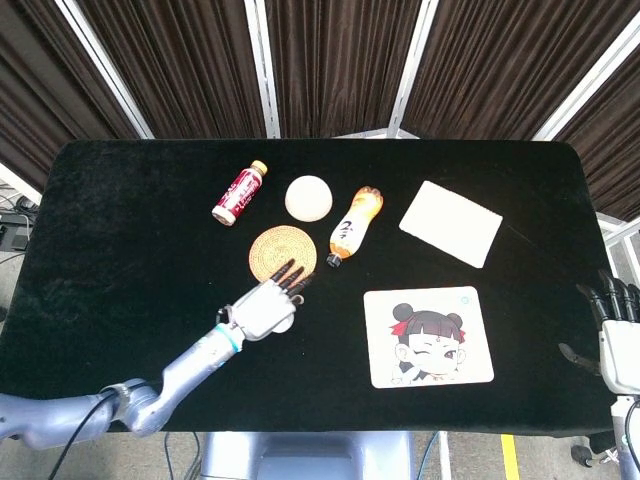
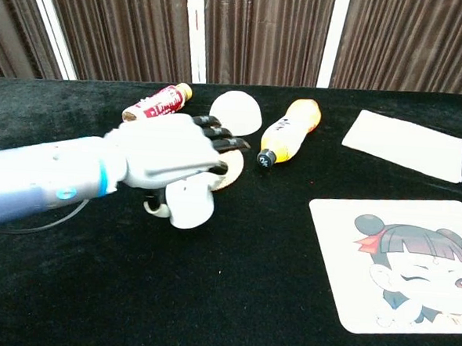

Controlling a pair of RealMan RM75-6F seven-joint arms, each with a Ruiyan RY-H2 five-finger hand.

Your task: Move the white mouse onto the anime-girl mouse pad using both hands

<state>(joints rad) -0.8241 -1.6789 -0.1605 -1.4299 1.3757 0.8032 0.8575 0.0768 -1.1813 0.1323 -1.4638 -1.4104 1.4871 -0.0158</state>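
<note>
My left hand hangs over the middle of the black table, at the near edge of the woven coaster. It holds the white mouse from above, its dark fingers pointing right and away. The anime-girl mouse pad lies flat at the front right, well to the right of this hand, with nothing on it. My right hand shows only in the head view. It is off the table's right edge, fingers straight and apart, holding nothing.
A woven round coaster lies partly behind my left hand. Behind it are a red bottle, a white dome and an orange bottle, both bottles on their sides. A white rectangular pad lies at the back right.
</note>
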